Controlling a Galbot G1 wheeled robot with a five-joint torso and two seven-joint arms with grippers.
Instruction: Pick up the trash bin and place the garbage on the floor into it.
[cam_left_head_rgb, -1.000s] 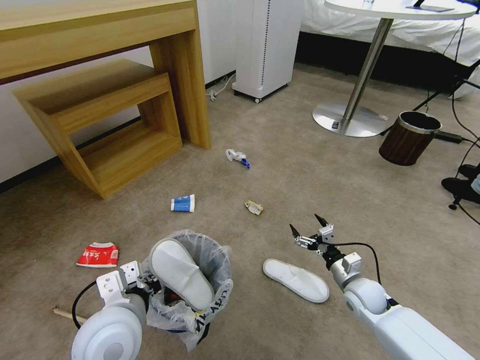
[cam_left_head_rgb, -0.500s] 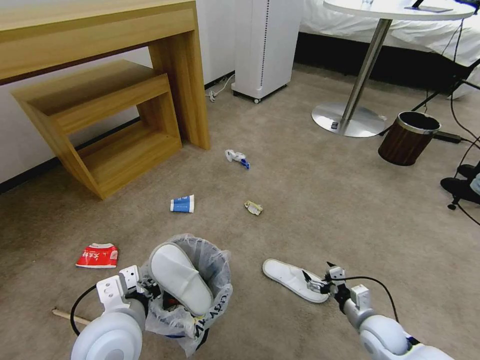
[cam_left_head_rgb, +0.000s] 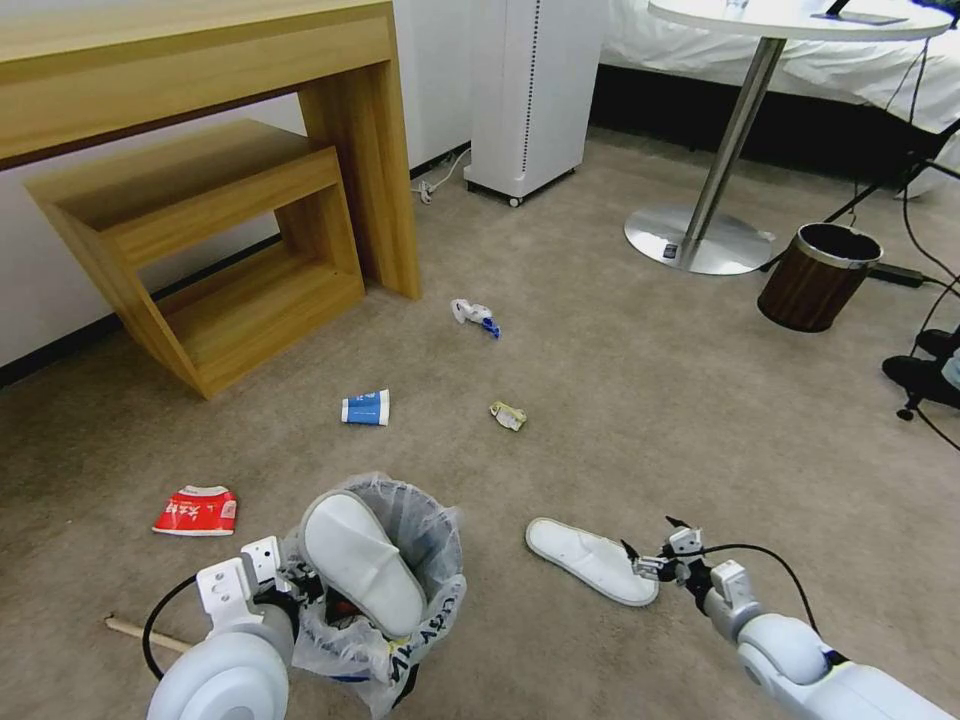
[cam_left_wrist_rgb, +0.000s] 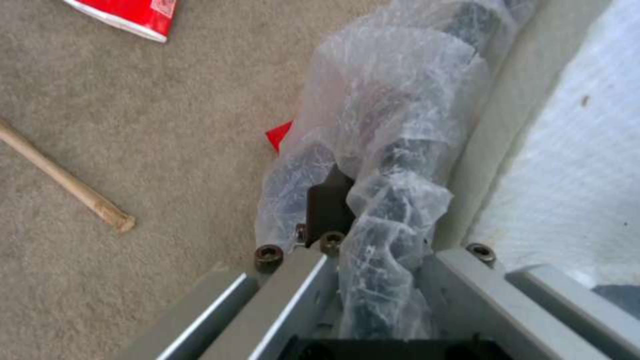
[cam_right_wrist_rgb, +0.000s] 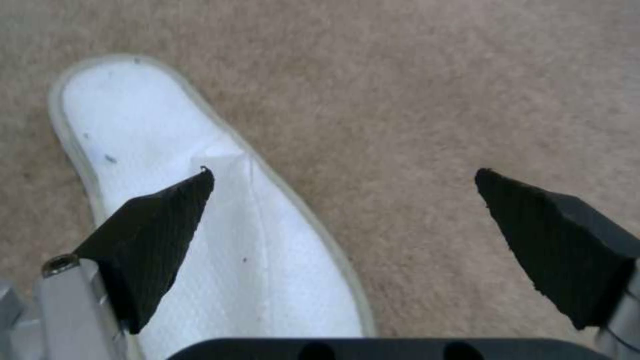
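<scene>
While the left gripper (cam_left_head_rgb: 285, 585) is pinched on the bag-lined rim of the trash bin (cam_left_head_rgb: 400, 600), the bin sits close against the robot's left side, where dropped litter has a short way to travel; the left wrist view has the crinkled liner squeezed between the two fingers, so the grip looks firm. One white slipper (cam_left_head_rgb: 360, 560) is already in the bin, leaning toe-up out of its mouth. A wooden stick (cam_left_head_rgb: 140, 632) lies on the floor (cam_left_head_rgb: 620, 400) just left of that arm. To the right, the right gripper (cam_left_head_rgb: 655, 545) is low over the toe end of the second slipper (cam_left_head_rgb: 590, 560), arm stretched forward and down from the shoulder, wrist pitched toward the carpet. Its fingers are spread wide and hold nothing: in the right wrist view one black fingertip (cam_right_wrist_rgb: 157, 235) sits over the slipper's white sole and the other over bare carpet, straddling the edge, which reads as lining up a pinch on the rim. Farther out lie a red-white carton (cam_left_head_rgb: 196, 510), a blue-white packet (cam_left_head_rgb: 365, 407), a small crumpled wrapper (cam_left_head_rgb: 508, 414) and a crushed bottle (cam_left_head_rgb: 474, 315), well apart, all still to collect.
</scene>
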